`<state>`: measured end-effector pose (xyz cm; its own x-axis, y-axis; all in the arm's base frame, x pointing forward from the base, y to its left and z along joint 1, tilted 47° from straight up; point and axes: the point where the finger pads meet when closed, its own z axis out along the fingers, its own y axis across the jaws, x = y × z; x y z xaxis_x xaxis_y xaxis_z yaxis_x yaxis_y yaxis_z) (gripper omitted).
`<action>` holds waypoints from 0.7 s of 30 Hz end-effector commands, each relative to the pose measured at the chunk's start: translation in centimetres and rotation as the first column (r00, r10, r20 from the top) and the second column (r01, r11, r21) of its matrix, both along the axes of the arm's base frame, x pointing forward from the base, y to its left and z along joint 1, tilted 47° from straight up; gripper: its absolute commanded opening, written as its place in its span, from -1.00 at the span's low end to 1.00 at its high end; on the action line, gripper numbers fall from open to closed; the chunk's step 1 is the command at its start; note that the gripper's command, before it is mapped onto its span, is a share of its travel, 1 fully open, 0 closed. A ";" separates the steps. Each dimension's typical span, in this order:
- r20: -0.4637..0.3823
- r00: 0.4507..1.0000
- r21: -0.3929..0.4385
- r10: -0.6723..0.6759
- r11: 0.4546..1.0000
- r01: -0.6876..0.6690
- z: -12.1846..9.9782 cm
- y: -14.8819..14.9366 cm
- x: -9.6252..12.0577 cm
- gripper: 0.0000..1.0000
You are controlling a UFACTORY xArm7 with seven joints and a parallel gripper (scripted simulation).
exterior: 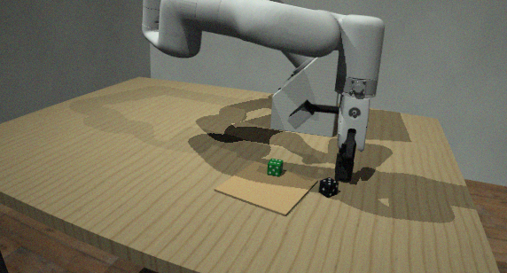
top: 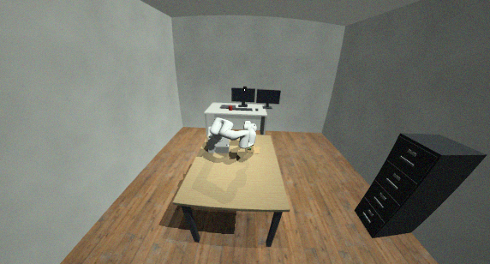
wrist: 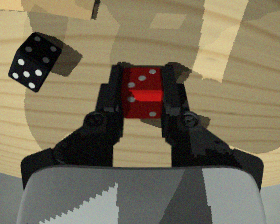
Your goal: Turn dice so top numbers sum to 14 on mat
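The black two-fingered tool (wrist: 143, 96) is pinched nearly closed on the small red die (wrist: 143, 91), low over the pale wooden bench (exterior: 111, 134), off the thin tan cardboard mat (exterior: 266, 192). The black die (exterior: 328, 187) sits just off the mat's right corner; the green die (exterior: 275, 167) is by its back edge. If the grip is off-centre, I'd worry the red die twists or pops out, or the fingers clip the black die nearby.

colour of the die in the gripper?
Red with white pips. The die sits clamped in the gripper; the wrist view shows it best.
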<state>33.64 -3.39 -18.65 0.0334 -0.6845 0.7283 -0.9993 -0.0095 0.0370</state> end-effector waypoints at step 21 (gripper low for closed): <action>0.004 1.000 0.005 0.004 1.000 -0.004 6.7 7.3 0.3 -0.58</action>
<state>33.88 3.48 -12.32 0.0338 -0.6867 0.7262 -0.9993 -0.0125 0.0348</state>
